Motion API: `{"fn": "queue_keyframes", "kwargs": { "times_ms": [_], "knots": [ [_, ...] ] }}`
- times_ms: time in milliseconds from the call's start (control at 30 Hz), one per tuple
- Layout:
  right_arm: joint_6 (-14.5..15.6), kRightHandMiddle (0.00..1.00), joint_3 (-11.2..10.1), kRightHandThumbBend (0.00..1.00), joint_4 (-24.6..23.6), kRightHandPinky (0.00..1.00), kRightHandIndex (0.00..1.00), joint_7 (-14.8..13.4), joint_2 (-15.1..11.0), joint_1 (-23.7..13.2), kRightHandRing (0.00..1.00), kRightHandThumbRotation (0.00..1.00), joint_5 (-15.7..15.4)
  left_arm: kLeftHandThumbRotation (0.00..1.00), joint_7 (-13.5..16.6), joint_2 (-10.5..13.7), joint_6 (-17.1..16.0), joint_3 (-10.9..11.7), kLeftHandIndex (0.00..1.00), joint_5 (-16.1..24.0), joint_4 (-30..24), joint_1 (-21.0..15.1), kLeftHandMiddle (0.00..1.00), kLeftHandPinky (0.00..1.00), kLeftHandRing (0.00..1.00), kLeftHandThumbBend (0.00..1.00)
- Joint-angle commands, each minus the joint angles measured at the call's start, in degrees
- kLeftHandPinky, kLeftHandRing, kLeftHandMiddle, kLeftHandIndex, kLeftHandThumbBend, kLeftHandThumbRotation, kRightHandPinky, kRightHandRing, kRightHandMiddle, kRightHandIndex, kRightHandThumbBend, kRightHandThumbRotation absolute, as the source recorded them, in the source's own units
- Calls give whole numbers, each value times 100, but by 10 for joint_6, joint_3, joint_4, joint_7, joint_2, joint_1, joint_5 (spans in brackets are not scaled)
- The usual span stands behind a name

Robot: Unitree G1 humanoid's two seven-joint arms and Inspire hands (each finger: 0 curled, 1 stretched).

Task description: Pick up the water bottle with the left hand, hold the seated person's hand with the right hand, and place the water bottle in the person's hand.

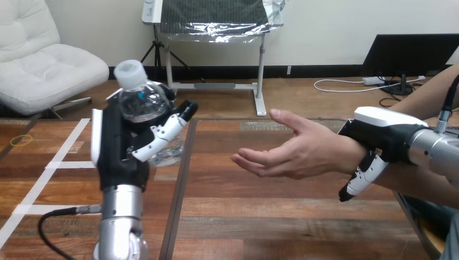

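Note:
A clear water bottle point(142, 103) with a white cap is lifted above the table at the view's left, my left hand point(122, 149) shut on it with fingers curled round its body. The person's hand point(287, 149) reaches in from the right, palm up and open, to the right of the bottle and apart from it. My right hand point(379, 141) is shut on the person's wrist, its fingers wrapped over and under the wrist.
The wooden table point(260, 216) has white tape lines point(54, 165) at its left part and a dark seam running down its middle. A yellow rubber band point(20, 140) lies at the far left edge.

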Motion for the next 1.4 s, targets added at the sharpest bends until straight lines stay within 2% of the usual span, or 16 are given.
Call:
{"fn": "queue_keyframes", "kwargs": {
  "times_ms": [0,300,467,867,1133,1367],
  "knots": [
    [-2,41,-19,88,0,24,42,-12,-18,-43,32,8,-2,0,-5,-9,-28,-13,38,3,20,-69,32,21,26,57],
    [3,40,-18,88,-3,22,41,-4,-13,-45,30,9,1,0,-3,-13,-43,-16,39,5,73,-94,32,22,27,59],
    [6,44,-16,89,-5,25,41,1,-10,-47,35,9,3,0,-6,-14,-53,-17,40,2,107,-109,34,24,28,60],
    [0,43,-12,89,-12,26,41,0,-3,-47,35,10,9,0,-3,-20,-101,-18,42,12,226,-168,36,26,30,62],
    [22,44,-6,89,-28,26,42,6,5,-49,35,12,1,0,5,-30,-121,-20,43,21,299,-210,38,28,32,64],
    [36,44,-3,89,-35,26,42,11,14,-52,34,12,1,0,-18,-51,-123,-15,43,-4,340,-237,38,29,32,64]
  ]
}}
